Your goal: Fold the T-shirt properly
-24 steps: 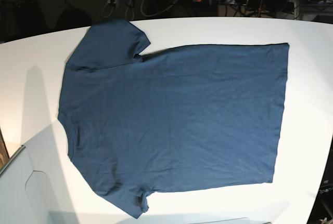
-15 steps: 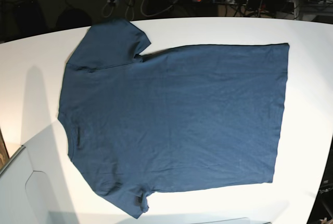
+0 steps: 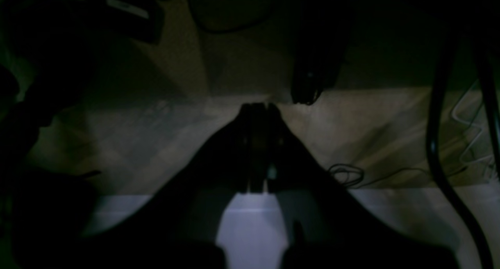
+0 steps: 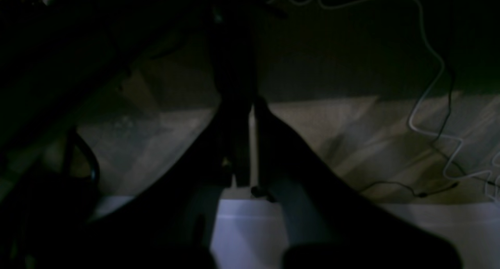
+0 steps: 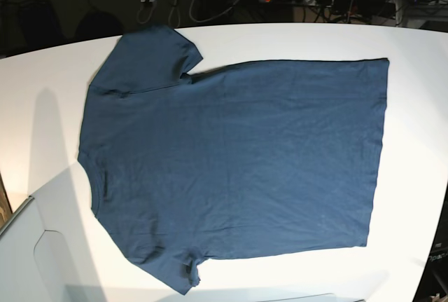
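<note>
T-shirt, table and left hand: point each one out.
T-shirt (image 5: 238, 162), base view, middle of the flat body.
Table (image 5: 420, 141), base view, bare white top beside the hem.
Left hand (image 3: 258, 107), left wrist view, between its closed fingertips.

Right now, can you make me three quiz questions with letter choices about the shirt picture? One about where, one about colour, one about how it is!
1. Where does the T-shirt lie?
A. on the white table
B. on a chair
C. in a box

2. What colour is the T-shirt?
A. red
B. dark navy blue
C. yellow

3. How is the T-shirt?
A. rolled up
B. folded in half
C. spread flat

Answers: 1 A, white tabletop shows all around it; 2 B, the whole fabric is dark blue; 3 C, both sleeves and the hem lie open.
</note>
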Robot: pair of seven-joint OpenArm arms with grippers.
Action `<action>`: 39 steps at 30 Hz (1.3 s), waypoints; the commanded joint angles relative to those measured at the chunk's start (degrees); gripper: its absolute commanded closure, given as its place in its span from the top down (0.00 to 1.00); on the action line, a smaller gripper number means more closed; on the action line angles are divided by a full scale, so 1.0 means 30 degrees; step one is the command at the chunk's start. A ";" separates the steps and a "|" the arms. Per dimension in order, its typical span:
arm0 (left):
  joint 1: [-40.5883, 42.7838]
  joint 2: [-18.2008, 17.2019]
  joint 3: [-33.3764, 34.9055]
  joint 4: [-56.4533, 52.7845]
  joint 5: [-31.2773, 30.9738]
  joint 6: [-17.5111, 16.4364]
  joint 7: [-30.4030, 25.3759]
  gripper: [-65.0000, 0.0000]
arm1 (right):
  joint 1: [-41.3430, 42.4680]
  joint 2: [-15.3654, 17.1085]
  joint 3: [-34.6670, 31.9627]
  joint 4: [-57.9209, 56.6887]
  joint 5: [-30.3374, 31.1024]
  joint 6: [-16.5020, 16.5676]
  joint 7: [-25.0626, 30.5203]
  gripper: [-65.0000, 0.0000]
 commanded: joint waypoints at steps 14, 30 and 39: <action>0.0276 -0.0084 -0.0106 0.0654 -0.0063 -0.0047 0.0438 0.00 | -0.0274 0.0687 -0.0025 0.0040 -0.0069 0.0260 -0.1909 0.00; 0.6342 -0.0553 -0.0106 0.9415 -0.0063 0.0041 0.0555 0.00 | -0.6867 0.1566 -0.0025 1.1204 -0.0011 0.0260 -0.4107 0.00; 1.1002 -0.1139 -0.0224 1.7181 -0.0092 0.0070 0.0555 0.00 | -1.2230 0.2328 0.0004 2.1080 -0.0011 0.0260 -0.5045 0.00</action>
